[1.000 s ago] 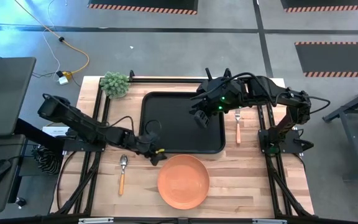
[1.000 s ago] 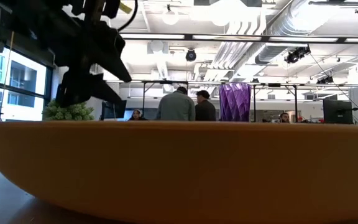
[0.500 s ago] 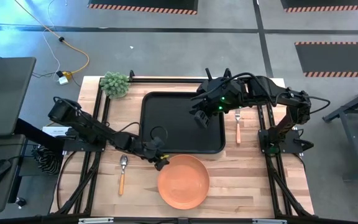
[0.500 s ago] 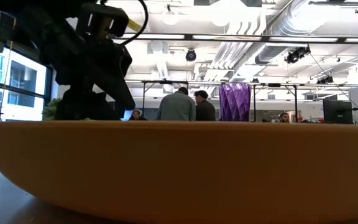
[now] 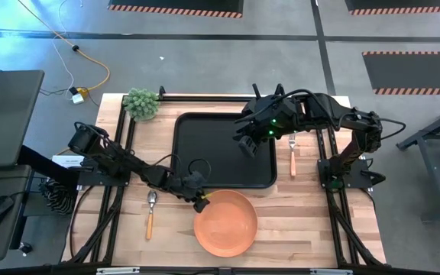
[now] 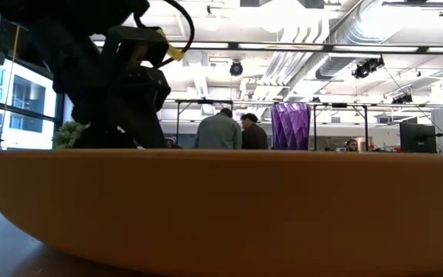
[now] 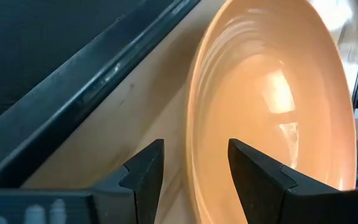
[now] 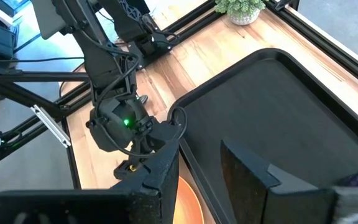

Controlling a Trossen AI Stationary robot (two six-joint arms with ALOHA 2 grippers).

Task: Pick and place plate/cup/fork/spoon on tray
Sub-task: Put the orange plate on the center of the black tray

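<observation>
risk: left gripper [image 7: 191, 165], jaws spread astride the plate [image 5: 224, 222] rim near the tray [image 5: 205, 156], may slip off the shallow edge. right gripper [image 5: 244, 145] hovers over the tray holding nothing.

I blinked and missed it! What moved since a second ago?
The left pincer slid from the tray's near edge to the plate's rim, open, with the rim between its fingers, nothing gripped yet. The right pincer stayed above the tray; fork and spoon stayed put.
</observation>
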